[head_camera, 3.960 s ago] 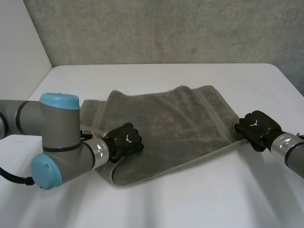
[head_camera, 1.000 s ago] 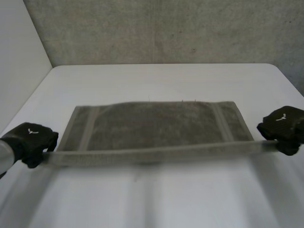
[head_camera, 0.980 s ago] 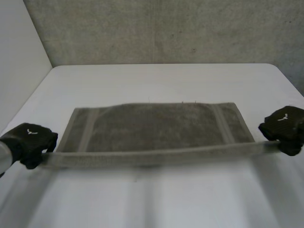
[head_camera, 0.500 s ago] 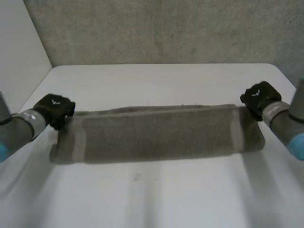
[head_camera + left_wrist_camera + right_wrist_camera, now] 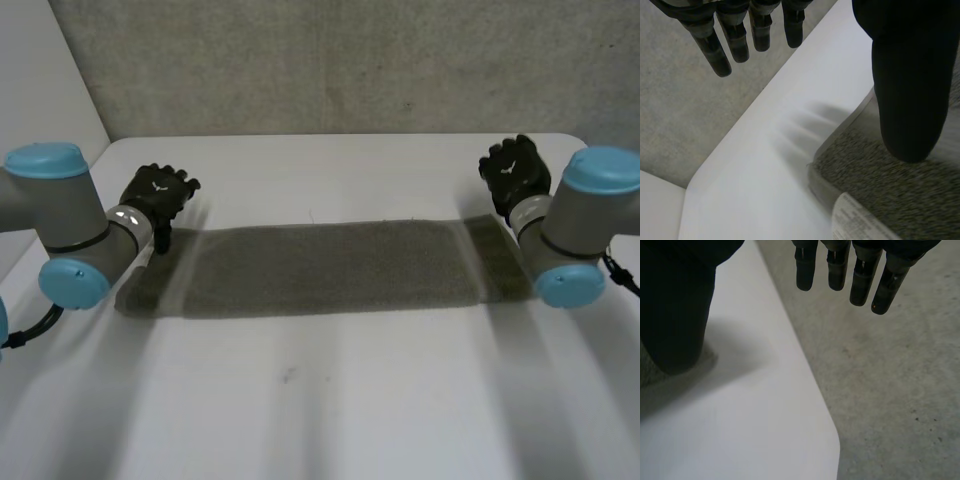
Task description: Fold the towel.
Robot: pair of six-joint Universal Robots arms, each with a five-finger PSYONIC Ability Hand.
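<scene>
Lying flat across the middle of the white table, the grey-brown terry towel makes one long narrow band. I'd judge it is doubled lengthwise, with an end toward each arm so either hand can take its own side for a further fold. The black left hand hovers at the far left corner and the black right hand at the far right corner, each with fingers straight and spread, thumb over the cloth's edge, holding nothing.
</scene>
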